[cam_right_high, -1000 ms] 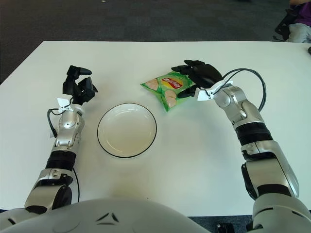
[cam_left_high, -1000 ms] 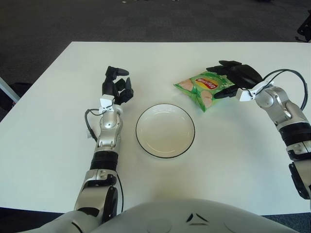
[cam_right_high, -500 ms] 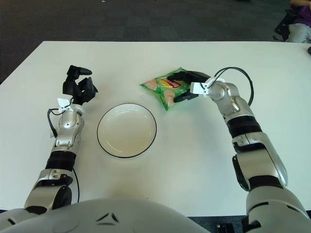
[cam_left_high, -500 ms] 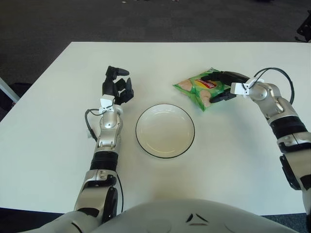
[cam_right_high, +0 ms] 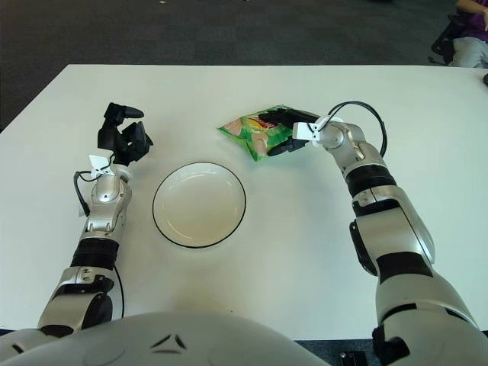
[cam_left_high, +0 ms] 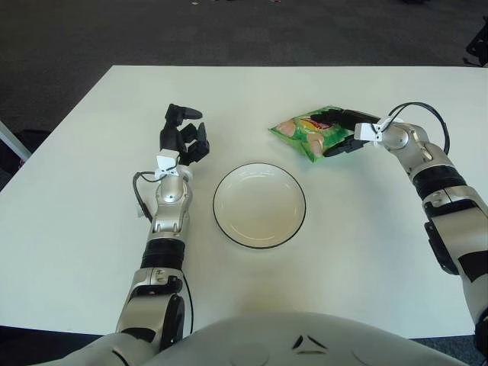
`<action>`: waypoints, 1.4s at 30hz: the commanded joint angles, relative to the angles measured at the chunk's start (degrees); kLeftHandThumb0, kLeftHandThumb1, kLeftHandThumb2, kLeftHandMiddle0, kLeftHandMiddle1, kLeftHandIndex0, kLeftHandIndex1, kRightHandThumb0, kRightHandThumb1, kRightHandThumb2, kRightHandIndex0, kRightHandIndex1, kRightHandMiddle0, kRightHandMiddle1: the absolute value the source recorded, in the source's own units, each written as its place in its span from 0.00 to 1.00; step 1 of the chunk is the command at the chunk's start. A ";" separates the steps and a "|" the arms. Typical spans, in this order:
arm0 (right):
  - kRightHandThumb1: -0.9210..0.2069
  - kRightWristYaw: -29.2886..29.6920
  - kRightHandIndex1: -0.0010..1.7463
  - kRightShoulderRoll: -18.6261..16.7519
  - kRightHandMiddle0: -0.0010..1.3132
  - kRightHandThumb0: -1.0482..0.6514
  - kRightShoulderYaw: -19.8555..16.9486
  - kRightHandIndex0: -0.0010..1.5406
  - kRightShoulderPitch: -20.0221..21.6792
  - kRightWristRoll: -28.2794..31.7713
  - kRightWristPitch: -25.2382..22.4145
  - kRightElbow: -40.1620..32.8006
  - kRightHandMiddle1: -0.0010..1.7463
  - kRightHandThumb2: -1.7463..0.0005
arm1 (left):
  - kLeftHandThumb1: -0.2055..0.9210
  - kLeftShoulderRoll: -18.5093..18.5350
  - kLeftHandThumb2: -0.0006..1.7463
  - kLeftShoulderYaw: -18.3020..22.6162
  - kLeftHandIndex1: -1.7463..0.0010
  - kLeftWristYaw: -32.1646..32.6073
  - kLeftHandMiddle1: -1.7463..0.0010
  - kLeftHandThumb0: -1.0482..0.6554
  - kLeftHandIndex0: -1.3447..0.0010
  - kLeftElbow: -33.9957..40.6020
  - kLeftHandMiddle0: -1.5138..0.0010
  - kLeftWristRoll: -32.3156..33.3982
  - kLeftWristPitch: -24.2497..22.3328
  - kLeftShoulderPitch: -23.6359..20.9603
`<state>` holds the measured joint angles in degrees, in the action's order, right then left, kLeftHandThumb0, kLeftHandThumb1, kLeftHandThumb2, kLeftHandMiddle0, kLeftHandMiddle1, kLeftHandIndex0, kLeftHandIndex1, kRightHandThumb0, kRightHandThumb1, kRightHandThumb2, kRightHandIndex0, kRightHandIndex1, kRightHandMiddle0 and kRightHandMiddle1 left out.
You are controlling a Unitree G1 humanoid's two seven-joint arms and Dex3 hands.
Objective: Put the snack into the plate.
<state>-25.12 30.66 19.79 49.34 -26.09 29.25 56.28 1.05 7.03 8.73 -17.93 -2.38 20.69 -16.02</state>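
A green snack bag (cam_left_high: 305, 131) lies on the white table, up and right of the plate (cam_left_high: 259, 205). My right hand (cam_left_high: 341, 131) is open around the bag's right side, black fingers over its top and under its lower edge. The bag looks slightly tilted, its right end raised. The white plate with a dark rim holds nothing. My left hand (cam_left_high: 183, 133) shows left of the plate, fingers curled and holding nothing.
The white table (cam_left_high: 76, 229) spreads wide on all sides of the plate. Its far edge (cam_left_high: 290, 67) meets dark carpet. A cable loops by my right wrist (cam_left_high: 419, 114).
My right hand has moved open around the bag and drawn left with the forearm swinging inward; the bag has shifted slightly up and left. The left arm has not moved.
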 commanded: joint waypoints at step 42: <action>0.53 62.56 0.99 -6.03 0.38 0.62 15.54 0.37 -4.00 -18.82 0.19 18.17 0.94 0.27 | 0.77 0.16 0.49 0.62 0.00 0.11 0.00 0.39 0.73 0.79 0.36 0.24 -0.22 -0.05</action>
<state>38.34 24.98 34.29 49.24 -43.68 29.40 71.99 0.87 7.55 8.73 -17.02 -2.42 20.09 -15.79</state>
